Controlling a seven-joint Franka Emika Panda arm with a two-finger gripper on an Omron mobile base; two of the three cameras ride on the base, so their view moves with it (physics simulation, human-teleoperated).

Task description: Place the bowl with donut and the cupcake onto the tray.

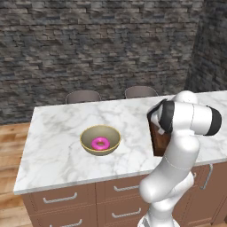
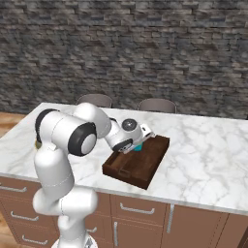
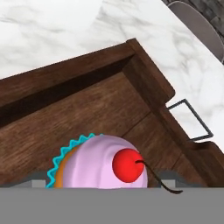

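One item, the cupcake (image 3: 101,162), is just above the tray (image 2: 145,167); I cannot tell the claw's state. Once it is down, fetch the bowl (image 1: 100,140) with the donut (image 1: 100,143).

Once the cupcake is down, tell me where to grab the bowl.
Grip the bowl by its rim, one finger inside and one outside, coming straight down. It stands upright and open on the marble counter; the bowl looks too wide to span. Pick a rim spot clear of the centred donut.
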